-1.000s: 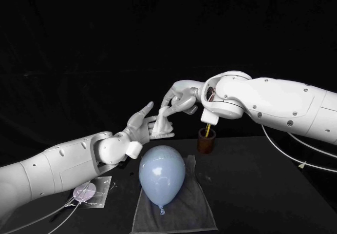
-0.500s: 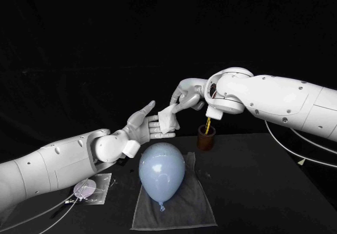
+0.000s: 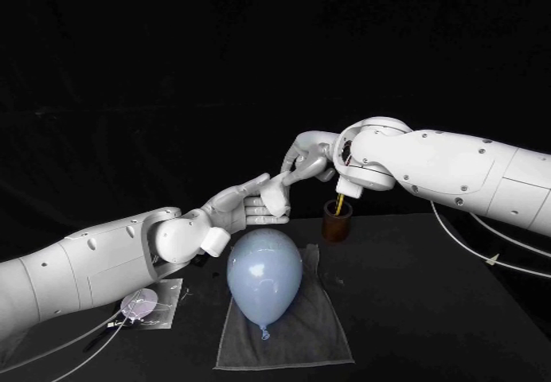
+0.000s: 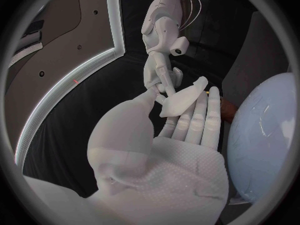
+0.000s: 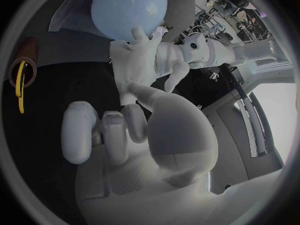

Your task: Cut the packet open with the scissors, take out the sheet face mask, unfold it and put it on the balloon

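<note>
With the right hand (image 3: 308,161), pinches the upper end of the folded sheet face mask (image 3: 275,191) between thumb tip and fingertips, the fingers curled in close, parted no wider than the white strip itself. With the left hand (image 3: 244,210), takes the lower end of the same mask: thumb pressed to one side, fingers (image 4: 201,116) laid nearly straight and close together along the other, the hand part open. Holds the mask in the air between the two hands, slanted, above the far end of the balloon (image 3: 264,272) and clear of it.

In the left wrist view, across the left fingertips: the mask, with the right hand reaching down onto its far end. In the right wrist view, against one corner of the white strip: the right thumb, with the left hand on the opposite side. Cannot tell whether every left finger touches the mask.

Below the hands, lying on its side on a grey cloth (image 3: 293,342) spread over the black table (image 3: 459,302): the pale blue balloon, knot toward the robot. Just beside its far end, on the right arm's side: a brown cup (image 3: 335,229), upright, with the yellow-handled scissors (image 3: 341,208) standing in it. Near the left arm, well apart from both hands: the flat clear packet (image 3: 155,310), a pale purple round patch on it.
</note>
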### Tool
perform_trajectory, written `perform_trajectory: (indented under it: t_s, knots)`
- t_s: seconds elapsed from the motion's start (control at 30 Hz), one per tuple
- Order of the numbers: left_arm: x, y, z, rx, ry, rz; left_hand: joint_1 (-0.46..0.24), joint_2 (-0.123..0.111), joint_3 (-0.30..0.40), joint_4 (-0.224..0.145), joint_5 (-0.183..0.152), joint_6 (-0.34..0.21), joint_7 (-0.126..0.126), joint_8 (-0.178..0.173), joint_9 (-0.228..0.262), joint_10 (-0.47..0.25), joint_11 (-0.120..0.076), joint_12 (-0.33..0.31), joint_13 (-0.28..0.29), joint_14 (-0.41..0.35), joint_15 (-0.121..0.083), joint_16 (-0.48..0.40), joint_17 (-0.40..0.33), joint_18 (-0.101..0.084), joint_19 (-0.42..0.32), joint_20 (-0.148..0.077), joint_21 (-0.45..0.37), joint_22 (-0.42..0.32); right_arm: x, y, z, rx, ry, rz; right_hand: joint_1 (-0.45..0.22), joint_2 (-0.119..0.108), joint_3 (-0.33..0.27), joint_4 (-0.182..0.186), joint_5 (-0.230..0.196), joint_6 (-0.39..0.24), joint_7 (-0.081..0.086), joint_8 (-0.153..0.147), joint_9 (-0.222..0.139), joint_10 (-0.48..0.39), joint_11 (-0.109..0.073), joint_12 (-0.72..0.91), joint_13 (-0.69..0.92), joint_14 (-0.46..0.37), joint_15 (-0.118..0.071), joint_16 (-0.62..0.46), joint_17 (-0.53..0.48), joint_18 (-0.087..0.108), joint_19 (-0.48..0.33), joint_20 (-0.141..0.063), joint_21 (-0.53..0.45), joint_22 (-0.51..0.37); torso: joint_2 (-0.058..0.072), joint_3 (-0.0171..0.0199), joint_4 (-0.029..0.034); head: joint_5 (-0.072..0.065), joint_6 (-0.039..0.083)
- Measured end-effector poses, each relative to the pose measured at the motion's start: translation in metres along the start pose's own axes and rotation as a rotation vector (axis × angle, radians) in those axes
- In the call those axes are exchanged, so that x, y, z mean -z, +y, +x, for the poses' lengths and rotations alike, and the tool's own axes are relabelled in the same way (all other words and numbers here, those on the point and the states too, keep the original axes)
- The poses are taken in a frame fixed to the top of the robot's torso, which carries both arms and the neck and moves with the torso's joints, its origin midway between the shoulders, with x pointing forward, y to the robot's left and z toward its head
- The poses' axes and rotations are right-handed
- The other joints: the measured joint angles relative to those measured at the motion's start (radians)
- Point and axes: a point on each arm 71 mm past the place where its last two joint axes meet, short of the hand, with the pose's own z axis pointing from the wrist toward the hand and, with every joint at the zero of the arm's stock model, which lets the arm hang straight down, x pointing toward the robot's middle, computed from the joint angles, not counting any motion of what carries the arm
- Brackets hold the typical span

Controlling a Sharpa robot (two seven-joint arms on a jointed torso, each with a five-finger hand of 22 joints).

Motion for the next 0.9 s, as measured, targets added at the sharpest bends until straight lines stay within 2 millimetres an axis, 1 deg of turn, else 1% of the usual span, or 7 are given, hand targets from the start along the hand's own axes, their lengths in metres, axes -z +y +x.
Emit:
perform_trajectory:
  t_s: [0.13, 0.23, 0.3, 0.47, 0.53, 0.67, 0.9]
  knots:
    - [0.0002, 0.0003, -0.0002, -0.027, -0.008, -0.005, 0.084, -0.032, -0.002, -0.031, 0.0, 0.036, 0.008, -0.035, -0.023, 0.013, 0.002, -0.006, 0.0, 0.012, -0.005, 0.0, 0.0, -0.001, 0.0, 0.0, 0.0, 0.0, -0.0002, -0.0008, -0.0011, -0.017, -0.035, -0.003, -0.006, -0.006, -0.023, 0.015, 0.0, -0.006, 0.006, -0.018, -0.016, -0.004, 0.004, -0.004, 0.0, 0.0, 0.007, -0.006, 0.0, 0.0, 0.003, 0.003, -0.006, 0.0, 0.0, 0.0, 0.0001, -0.001, -0.002]
    - [0.0002, 0.0006, -0.0005, -0.049, -0.016, -0.009, 0.135, -0.042, 0.007, -0.049, 0.0, 0.054, 0.01, -0.054, -0.035, 0.03, -0.003, -0.006, 0.001, 0.03, -0.009, 0.0, 0.002, -0.001, 0.003, -0.003, 0.005, 0.0, 0.0003, -0.0016, -0.0029, -0.033, -0.063, -0.006, -0.01, -0.01, -0.036, 0.028, 0.0, -0.009, 0.009, -0.027, -0.022, -0.007, 0.007, -0.005, 0.0, 0.0, 0.008, -0.008, 0.0, 0.0, 0.006, 0.006, -0.011, -0.001, 0.0, 0.0001, -0.0003, -0.002, -0.005]
    - [0.0002, 0.0009, -0.0008, -0.064, -0.023, -0.013, 0.175, -0.039, 0.024, -0.066, 0.0, 0.077, 0.012, -0.06, -0.041, 0.047, -0.015, -0.003, 0.003, 0.054, -0.017, 0.013, 0.009, -0.001, 0.015, -0.006, 0.006, 0.001, 0.0008, -0.0022, -0.004, -0.042, -0.078, -0.008, -0.014, -0.014, -0.045, 0.032, 0.0, -0.01, 0.009, -0.034, -0.026, -0.007, 0.007, -0.005, -0.001, 0.0, 0.008, -0.008, 0.0, 0.0, 0.006, 0.006, -0.011, -0.001, 0.0, 0.0002, -0.0005, -0.003, -0.006]
    - [0.0002, 0.0012, -0.0021, -0.111, -0.053, -0.02, 0.263, -0.002, 0.157, -0.092, 0.0, 0.229, 0.03, -0.075, -0.057, 0.115, -0.054, 0.016, 0.004, 0.148, -0.057, 0.061, 0.038, -0.002, 0.057, -0.031, 0.02, 0.002, 0.0027, -0.0027, -0.0051, -0.066, -0.1, -0.018, -0.019, -0.019, -0.06, 0.041, 0.0, -0.01, 0.009, -0.038, -0.031, -0.011, 0.01, -0.005, -0.001, -0.002, 0.009, -0.008, 0.0, 0.0, 0.006, 0.006, -0.016, 0.0, 0.0, 0.0003, -0.0006, -0.006, -0.008]
    - [0.0002, 0.001, -0.0032, -0.127, -0.069, -0.021, 0.268, 0.004, 0.216, -0.096, -0.001, 0.275, 0.029, -0.081, -0.059, 0.149, -0.066, 0.02, 0.004, 0.173, -0.069, 0.075, 0.049, -0.002, 0.068, -0.042, 0.023, 0.002, 0.0037, -0.0016, -0.0043, -0.073, -0.1, -0.025, -0.019, -0.02, -0.064, 0.046, 0.0, -0.01, 0.009, -0.043, -0.032, -0.011, 0.01, -0.005, -0.001, -0.002, 0.009, -0.008, 0.0, 0.0, 0.006, 0.006, -0.016, 0.0, 0.0, 0.0009, -0.0007, -0.006, -0.01]
    - [0.0002, 0.0003, -0.0055, -0.154, -0.105, -0.015, 0.268, 0.003, 0.293, -0.099, -0.006, 0.305, 0.027, -0.093, -0.059, 0.181, -0.077, 0.021, 0.002, 0.189, -0.081, 0.081, 0.064, -0.002, 0.083, -0.05, 0.027, 0.003, 0.0055, 0.0014, -0.0014, -0.082, -0.092, -0.04, -0.015, -0.023, -0.067, 0.048, 0.0, -0.01, 0.009, -0.043, -0.034, -0.011, 0.01, -0.006, 0.0, 0.002, 0.013, -0.008, -0.001, 0.0, 0.006, 0.006, -0.017, 0.0, -0.001, 0.0009, -0.0011, -0.007, -0.012]
    - [0.0005, -0.002, -0.0078, -0.181, -0.15, 0.01, 0.249, -0.001, 0.33, -0.091, -0.007, 0.314, 0.021, -0.098, -0.053, 0.197, -0.082, 0.013, 0.002, 0.189, -0.081, 0.089, 0.076, -0.003, 0.083, -0.05, 0.027, 0.003, 0.0075, 0.0028, 0.0022, -0.092, -0.082, -0.05, -0.019, -0.027, -0.069, 0.051, 0.0, -0.01, 0.009, -0.043, -0.035, -0.011, 0.01, -0.009, 0.0, 0.002, 0.013, -0.008, -0.001, 0.0, 0.006, 0.006, -0.019, 0.0, -0.001, 0.0004, -0.001, -0.009, -0.015]
